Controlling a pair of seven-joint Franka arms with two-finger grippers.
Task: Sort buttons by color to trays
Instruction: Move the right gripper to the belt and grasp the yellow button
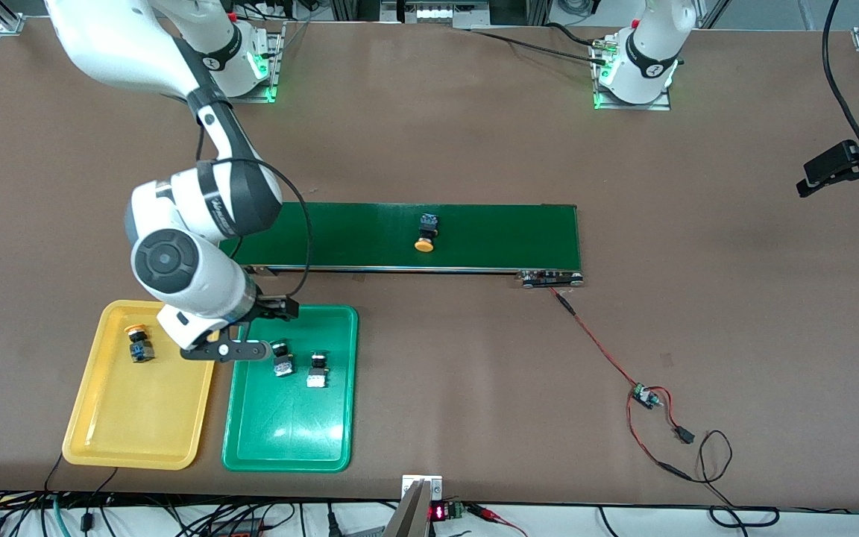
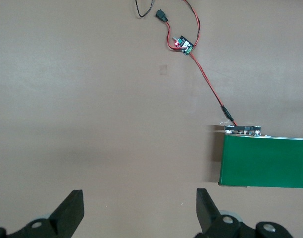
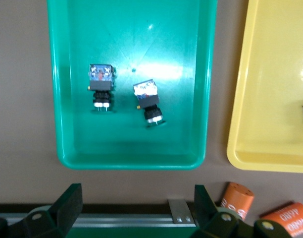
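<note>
The right tool point(image 1: 250, 328) hangs wide and empty over the green plastic tray's point(image 1: 250, 447) rim, two dark-green-capped push-buttons point(image 1: 282, 359) lying inside, apparently just sorted; one yellow-capped button point(image 1: 139, 343) sits in the yellow tray point(image 1: 101, 440), the other point(image 1: 426, 233) on the dark green belt point(image 1: 511, 231); the left tool point(image 2: 140, 213) waits, fingers spread, over bare brown counter point(image 1: 474, 134).

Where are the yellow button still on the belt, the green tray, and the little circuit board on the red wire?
yellow button point(image 1: 423, 244), front view, its round cap.
green tray point(image 1: 288, 432), front view, bare floor.
circuit board point(image 1: 644, 396), front view, its middle.
</note>
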